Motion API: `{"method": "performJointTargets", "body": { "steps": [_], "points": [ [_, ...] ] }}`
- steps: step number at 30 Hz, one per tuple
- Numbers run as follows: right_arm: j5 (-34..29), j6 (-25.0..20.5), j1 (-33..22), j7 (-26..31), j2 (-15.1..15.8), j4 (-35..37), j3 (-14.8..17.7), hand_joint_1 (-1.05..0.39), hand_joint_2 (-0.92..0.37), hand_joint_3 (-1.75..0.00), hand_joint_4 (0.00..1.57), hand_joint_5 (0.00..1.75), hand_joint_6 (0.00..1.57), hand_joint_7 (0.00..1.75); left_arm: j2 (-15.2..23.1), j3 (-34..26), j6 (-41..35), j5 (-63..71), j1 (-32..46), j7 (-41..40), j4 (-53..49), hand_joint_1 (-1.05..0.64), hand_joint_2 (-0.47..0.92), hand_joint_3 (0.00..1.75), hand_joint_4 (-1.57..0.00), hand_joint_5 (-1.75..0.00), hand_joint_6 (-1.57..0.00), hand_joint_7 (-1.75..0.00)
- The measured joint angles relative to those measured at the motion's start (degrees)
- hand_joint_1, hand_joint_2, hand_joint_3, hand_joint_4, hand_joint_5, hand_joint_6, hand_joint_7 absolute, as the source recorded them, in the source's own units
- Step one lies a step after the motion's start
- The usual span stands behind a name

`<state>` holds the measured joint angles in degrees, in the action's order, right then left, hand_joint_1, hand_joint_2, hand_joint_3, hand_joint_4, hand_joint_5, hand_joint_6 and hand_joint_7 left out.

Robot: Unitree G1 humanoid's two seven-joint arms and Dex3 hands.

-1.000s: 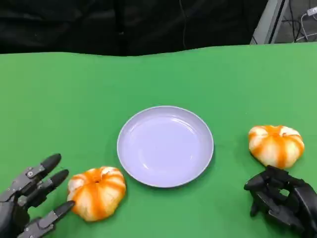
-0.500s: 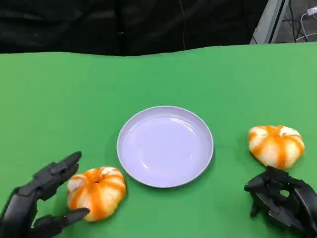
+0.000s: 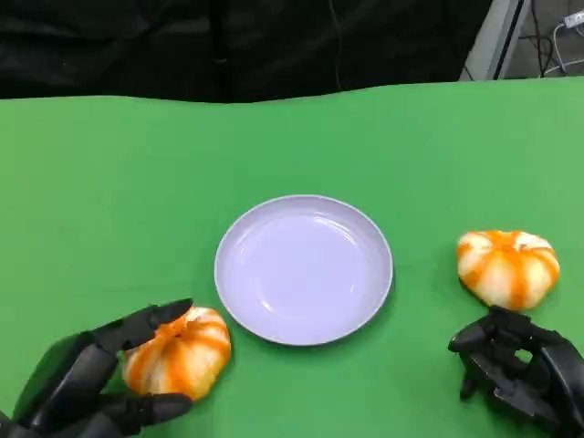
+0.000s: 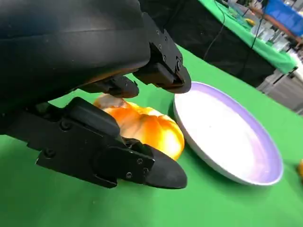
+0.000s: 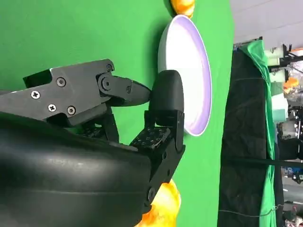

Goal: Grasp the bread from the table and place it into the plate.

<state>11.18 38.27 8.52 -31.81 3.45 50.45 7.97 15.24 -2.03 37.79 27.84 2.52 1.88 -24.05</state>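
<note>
A round orange-and-white bread [image 3: 182,351] lies on the green table just left of the empty lilac plate [image 3: 304,269]. My left hand [image 3: 96,379] reaches it from the near left with fingers [image 3: 146,321] spread: some lie over its top, the thumb sits at its near side. In the left wrist view the bread [image 4: 144,126] sits between those fingers [image 4: 163,71], with the plate [image 4: 227,137] just beyond. A second bread [image 3: 507,266] lies right of the plate. My right hand [image 3: 516,370] rests below it, fingers curled in on nothing.
The green table [image 3: 137,182] runs back to a black curtain. In the right wrist view the plate [image 5: 187,75] stands past my curled fingers [image 5: 163,118], with one bread [image 5: 163,208] close by the hand and the other bread [image 5: 182,5] beyond the plate.
My left hand has moved right toward the near bread, and its fingers now straddle it instead of lying beside it. The right hand, both breads and the plate have stayed put.
</note>
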Motion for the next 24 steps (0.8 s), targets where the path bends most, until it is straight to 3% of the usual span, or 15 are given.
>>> {"method": "performJointTargets", "body": {
  "steps": [5, 14, 16, 19, 22, 24],
  "points": [
    [-0.1, -0.1, 0.0, 0.5, 0.0, -0.1, -0.3, -0.23, -0.92, -0.49, 0.66, 1.75, 0.74, 1.15, 2.5, 4.6, -8.4, 6.7, -1.0, -0.2, 5.2, -0.99, 0.92, 0.27, -0.47, -0.01, -0.5, -0.01],
    [-0.2, -0.1, 0.0, 0.8, 0.0, -0.1, -0.5, -0.23, -0.92, -0.49, 0.66, 1.75, 0.74, 1.14, 4.2, 7.1, -11.4, 6.5, -1.1, -1.1, 6.8, -0.99, 0.92, 0.27, -0.47, -0.01, -0.5, 0.0],
    [-0.1, -0.1, -0.1, 0.8, 0.0, -0.2, -0.5, -0.23, -0.92, -0.5, 0.65, 1.75, 0.73, 1.14, 4.5, 8.0, -13.4, 7.0, -1.3, -0.4, 7.5, -0.77, 0.92, 0.13, -0.4, -0.01, -0.45, 0.0],
    [-0.1, -0.1, -0.3, 0.5, -0.4, -0.8, -0.6, -0.22, -0.92, -0.5, 0.65, 1.75, 0.73, 1.14, 5.6, 11.6, -23.4, 11.0, -4.1, 6.3, 11.1, -0.72, 0.92, 0.09, -0.39, 0.0, -0.45, 0.0],
    [-0.1, -0.1, -0.5, 0.4, -0.7, -1.3, -0.7, -0.22, -0.92, -0.5, 0.65, 1.75, 0.73, 1.14, 6.2, 13.4, -27.7, 11.7, -5.5, 8.7, 12.8, -0.49, 0.89, 0.05, -0.38, 0.0, -0.44, 0.0],
    [0.0, -0.2, -0.9, 0.5, -0.6, -1.4, -0.6, -0.22, -0.92, -0.5, 0.65, 1.75, 0.73, 1.13, 6.6, 14.2, -28.9, 11.5, -5.5, 9.3, 13.1, -0.43, 0.89, 0.04, -0.38, 0.0, -0.44, 0.0]
  ]
}}
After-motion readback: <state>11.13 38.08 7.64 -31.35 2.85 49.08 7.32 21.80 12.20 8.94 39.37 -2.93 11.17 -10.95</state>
